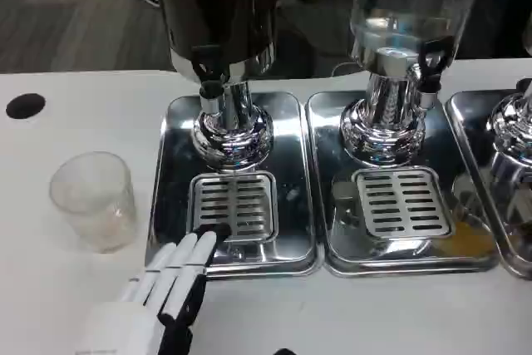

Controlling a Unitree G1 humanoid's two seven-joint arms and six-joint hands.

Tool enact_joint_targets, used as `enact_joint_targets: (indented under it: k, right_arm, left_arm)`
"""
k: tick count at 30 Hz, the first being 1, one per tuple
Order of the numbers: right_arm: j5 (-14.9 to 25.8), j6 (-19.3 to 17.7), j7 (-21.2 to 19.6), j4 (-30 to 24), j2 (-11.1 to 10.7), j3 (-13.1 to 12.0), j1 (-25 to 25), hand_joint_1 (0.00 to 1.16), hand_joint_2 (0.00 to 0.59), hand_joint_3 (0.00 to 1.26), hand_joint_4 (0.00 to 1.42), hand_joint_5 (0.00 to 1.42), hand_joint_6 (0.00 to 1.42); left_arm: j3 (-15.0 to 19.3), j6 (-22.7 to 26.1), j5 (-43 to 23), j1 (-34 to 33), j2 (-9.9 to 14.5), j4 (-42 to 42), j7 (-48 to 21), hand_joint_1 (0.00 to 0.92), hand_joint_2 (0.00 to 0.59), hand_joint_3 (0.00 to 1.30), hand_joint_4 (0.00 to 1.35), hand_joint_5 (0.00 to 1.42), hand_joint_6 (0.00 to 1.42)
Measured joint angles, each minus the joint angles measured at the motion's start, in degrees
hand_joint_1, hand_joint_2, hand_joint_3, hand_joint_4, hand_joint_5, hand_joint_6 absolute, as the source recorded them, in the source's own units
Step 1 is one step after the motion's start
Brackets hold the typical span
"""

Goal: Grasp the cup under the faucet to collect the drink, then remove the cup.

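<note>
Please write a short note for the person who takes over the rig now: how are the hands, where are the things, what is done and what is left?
Left hand: holds nothing, fingers stretched forward, tips hovering over the front edge of the left tray by its grille.
Cup: upright on the table, left of that tray, apart from the hand; looks empty.
Faucet of the dark dispenser: above the grille, nothing under it.
Done: nothing yet.
Left: grasp the cup, bring it under the faucet, collect the drink, take the cup away.
</note>
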Motion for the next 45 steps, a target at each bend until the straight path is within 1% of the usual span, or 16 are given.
enact_joint_targets:
  k: [22,26,34,36,38,42,45]
  right_arm:
    - [0.05,0.00,0.01,0.99,0.13,0.00,-0.40,0.42,0.357,0.28,0.22,0.27,0.08]
    - [0.01,0.00,0.01,1.06,0.13,0.01,-0.41,0.42,0.357,0.28,0.22,0.27,0.08]
    - [-0.55,0.08,0.01,0.26,1.41,0.18,-0.13,0.42,0.357,0.28,0.22,0.27,0.08]
    - [-0.54,0.08,0.01,-0.29,1.52,0.18,0.21,0.42,0.357,0.28,0.22,0.27,0.08]
    - [-0.53,0.08,0.01,-0.33,1.56,0.18,0.28,0.42,0.357,0.28,0.22,0.27,0.08]
    - [-0.53,0.07,0.01,-0.01,1.70,0.19,0.25,0.42,0.357,0.28,0.22,0.27,0.08]
    - [-0.60,0.07,0.01,0.03,1.88,0.40,0.07,0.42,0.357,0.28,0.22,0.27,0.08]
  left_arm:
    - [0.06,-0.05,-0.16,-0.52,-0.07,0.00,0.02,0.000,0.093,0.11,0.02,0.11,0.23]
    - [0.18,-0.19,-1.61,-0.83,-0.08,0.02,0.02,0.000,0.093,0.12,0.02,0.11,0.23]
    - [1.61,-1.11,-5.08,-1.83,-0.13,1.21,0.12,0.000,0.090,0.10,0.03,0.14,0.25]
    - [2.55,-1.30,-7.67,-2.24,-0.83,1.68,0.31,0.000,0.088,0.10,0.04,0.15,0.26]
    - [2.81,-1.55,-8.66,-2.21,-1.19,2.05,0.58,0.000,0.088,0.11,0.04,0.16,0.27]
    - [4.68,-1.87,-8.95,-1.93,-1.57,2.09,1.10,0.000,0.079,0.09,0.02,0.13,0.26]
    - [6.97,-2.64,-13.13,-1.31,-2.58,2.80,1.11,0.000,0.079,0.08,0.01,0.13,0.26]
